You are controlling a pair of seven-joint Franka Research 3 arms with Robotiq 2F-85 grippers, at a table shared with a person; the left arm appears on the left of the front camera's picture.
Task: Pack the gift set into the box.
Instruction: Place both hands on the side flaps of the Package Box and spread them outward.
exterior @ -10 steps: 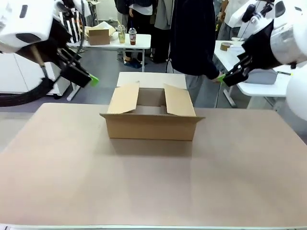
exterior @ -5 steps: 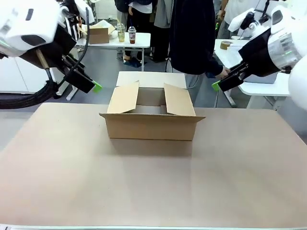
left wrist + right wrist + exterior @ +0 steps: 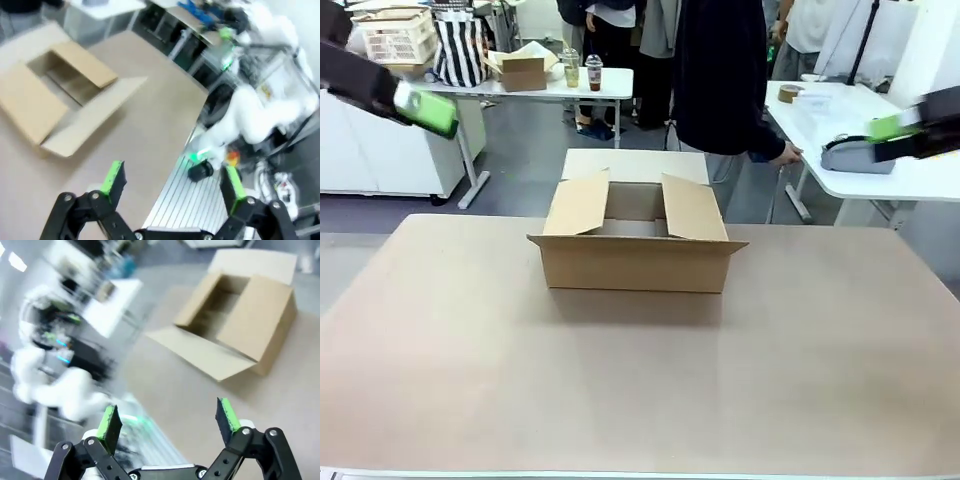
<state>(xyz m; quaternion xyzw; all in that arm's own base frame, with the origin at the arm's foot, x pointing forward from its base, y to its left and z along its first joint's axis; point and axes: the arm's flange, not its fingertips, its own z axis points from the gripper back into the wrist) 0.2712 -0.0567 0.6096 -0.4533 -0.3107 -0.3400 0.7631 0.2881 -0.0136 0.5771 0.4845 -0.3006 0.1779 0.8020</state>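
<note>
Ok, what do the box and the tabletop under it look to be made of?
The box: brown cardboard, matte, going by its creased, folded-out flaps. The tabletop: smooth, matte, tan surface, possibly laminate or a mat; can't tell which.

Left hand [image 3: 172, 178], right hand [image 3: 167, 419]: fingers spread wide, empty.

I've swung both arms up and outward from the box [image 3: 635, 265]. The left arm [image 3: 355, 75] has gone to the far left edge, the right arm [image 3: 940, 130] to the right edge, both now blurred.
</note>
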